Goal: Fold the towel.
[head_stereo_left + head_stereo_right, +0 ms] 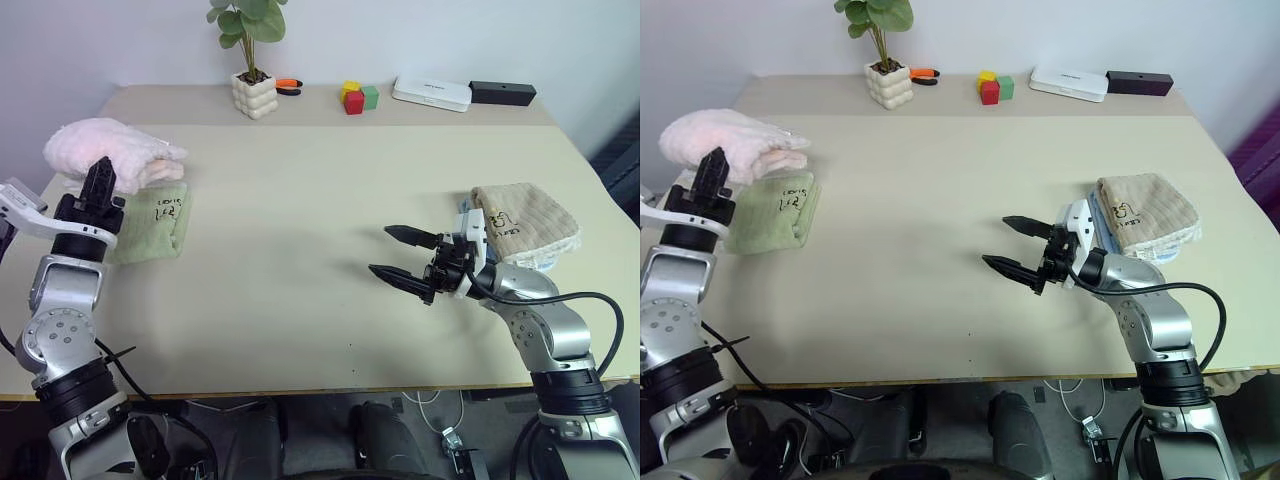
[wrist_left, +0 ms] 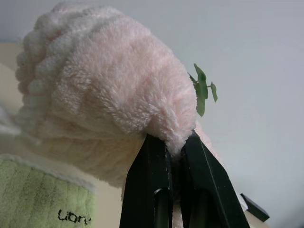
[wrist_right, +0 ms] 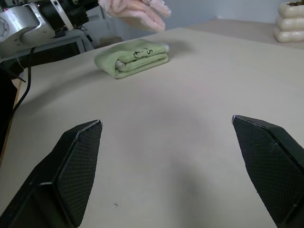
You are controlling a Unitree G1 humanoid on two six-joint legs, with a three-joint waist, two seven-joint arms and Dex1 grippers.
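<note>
Pink, fluffy and limp, the towel (image 1: pixel 112 151) hangs bunched at the frame's upper left, pinched by the left gripper (image 1: pixel 100 178), likely best laid down and released.

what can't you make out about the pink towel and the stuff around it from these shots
- Towel: its embroidered mark and loop tag are hidden in the bunched folds; in the left wrist view the left gripper, shut on it, covers its pinched edge.
- Green towel: partly under the pink towel, mark too small.
- Beige towel: right gripper, open, overlaps its near side.
</note>
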